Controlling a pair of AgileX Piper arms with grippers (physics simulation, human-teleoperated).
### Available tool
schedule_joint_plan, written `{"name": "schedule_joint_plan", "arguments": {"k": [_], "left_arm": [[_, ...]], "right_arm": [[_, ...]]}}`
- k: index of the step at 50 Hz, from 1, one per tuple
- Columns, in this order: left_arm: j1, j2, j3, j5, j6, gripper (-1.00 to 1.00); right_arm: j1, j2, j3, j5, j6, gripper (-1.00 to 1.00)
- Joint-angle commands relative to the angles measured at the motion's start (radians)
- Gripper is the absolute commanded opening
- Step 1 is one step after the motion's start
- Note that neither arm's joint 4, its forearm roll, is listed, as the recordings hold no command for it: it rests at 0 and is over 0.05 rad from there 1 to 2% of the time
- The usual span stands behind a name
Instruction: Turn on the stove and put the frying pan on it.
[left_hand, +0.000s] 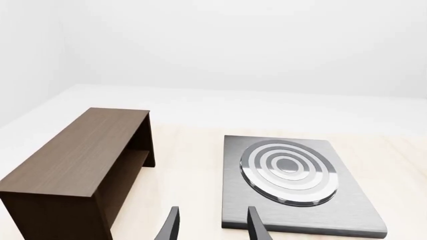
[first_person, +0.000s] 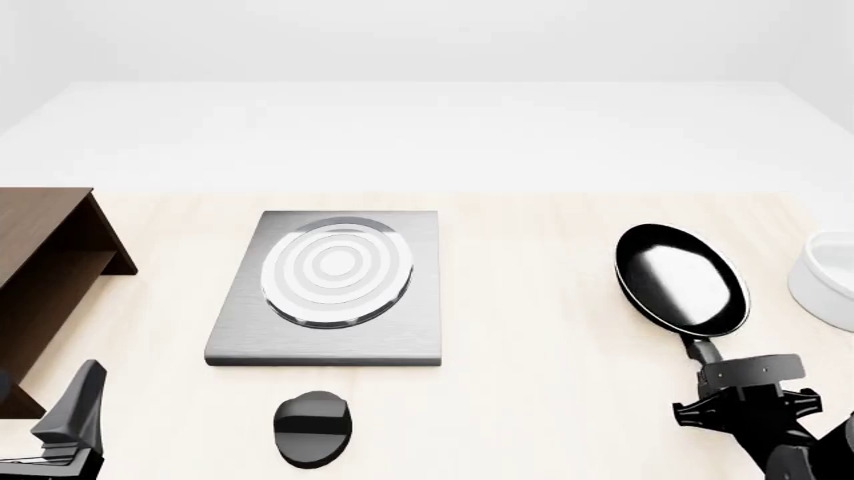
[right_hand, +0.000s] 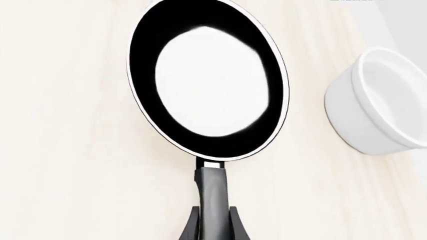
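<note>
Light was bright, even and diffuse — shadows on the worktop (first_person: 534, 330) were faint and soft. The frying pan (first_person: 678, 279) showed a blown-out white glare across its glossy inside, and the stove (first_person: 334, 290) burner rings gleamed — all three renders were sharp, without blur.

From the front we look down on the whole table (first_person: 534, 350) from high up. Our left wrist camera looks low across the stove (left_hand: 293, 185), and our right one sits close above the frying pan (right_hand: 207, 80); the front view shows both too.
</note>
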Motion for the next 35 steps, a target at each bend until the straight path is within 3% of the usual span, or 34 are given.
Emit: {"name": "schedule_joint_plan", "arguments": {"k": [1, 9, 13, 19, 23, 35], "left_arm": [[0.002, 0.0, -0.001, 0.001, -0.002, 1.0], [0.001, 0.001, 0.001, -0.001, -0.001, 1.0], [0.0, 0.001, 0.002, -0.001, 0.001, 1.0], [-0.001, 0.001, 0.001, 0.0, -0.001, 1.0], [-0.002, 0.0, 0.001, 0.001, 0.0, 1.0], [-0.003, 0.001, 0.004, -0.001, 0.0, 1.0]], "right_arm": [[0.015, -0.032, 0.013, -0.003, -0.004, -1.0], [0.032, -0.131, 0.02, 0.052, 0.002, -1.0], [0.06, -0.338, -0.002, 0.226, 0.013, -1.0], [0.138, -0.656, -0.136, 0.591, 0.028, -1.0], [0.192, -0.701, -0.197, 0.677, 0.015, -1.0], [0.406, -0.598, -0.38, 0.767, -0.101, -1.0]]}}
